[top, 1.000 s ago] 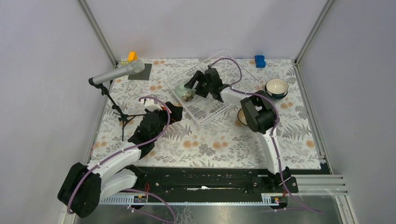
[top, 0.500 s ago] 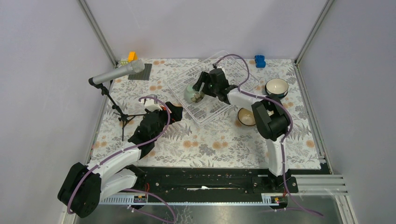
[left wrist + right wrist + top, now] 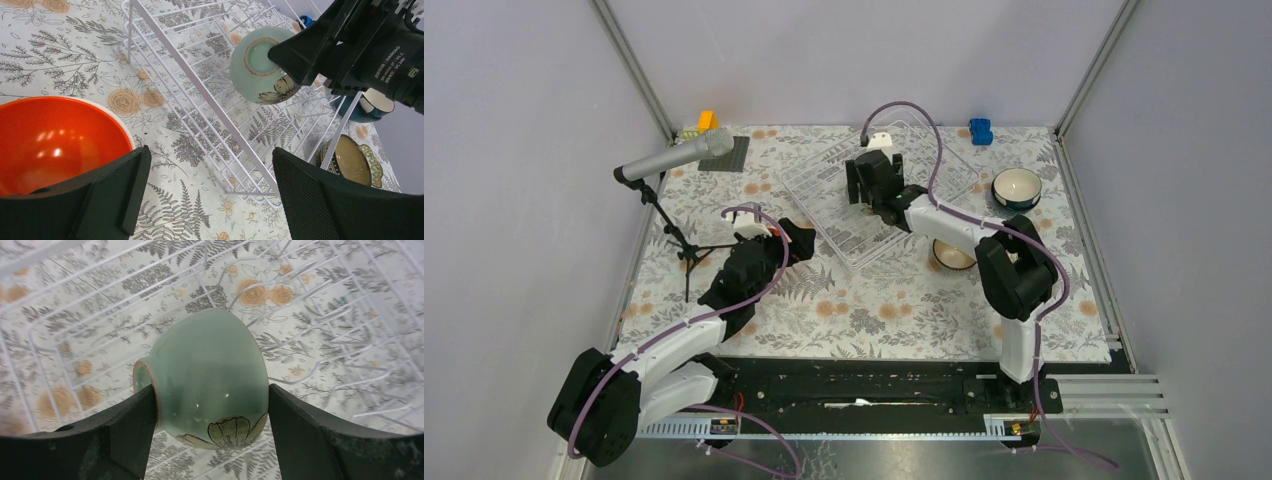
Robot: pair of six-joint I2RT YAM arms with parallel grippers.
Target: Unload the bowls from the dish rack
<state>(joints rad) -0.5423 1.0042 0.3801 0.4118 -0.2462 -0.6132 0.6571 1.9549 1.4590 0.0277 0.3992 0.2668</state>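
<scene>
My right gripper [image 3: 210, 405] is shut on the pale green bowl [image 3: 205, 375], holding it on its side just above the wire dish rack [image 3: 100, 325]. In the top view the right gripper [image 3: 871, 195] is over the rack [image 3: 844, 235] and hides the bowl. The left wrist view shows the green bowl [image 3: 257, 65] in the right gripper [image 3: 350, 45] above the rack [image 3: 200, 95]. My left gripper [image 3: 207, 165] is open and empty beside the rack's near corner, with an orange bowl [image 3: 45, 140] on the table by its left finger. In the top view the left gripper [image 3: 794, 240] is left of the rack.
A dark brown patterned bowl [image 3: 951, 252] and a teal-blue bowl with a white inside [image 3: 1016, 187] stand on the table right of the rack. A microphone on a stand [image 3: 674, 157] is at the left. A blue block [image 3: 980, 131] and an orange block [image 3: 707, 121] sit at the back edge.
My right gripper has closed on the green bowl, lifted it off the rack floor and carried it rightward over the rack. The left arm has not moved.
</scene>
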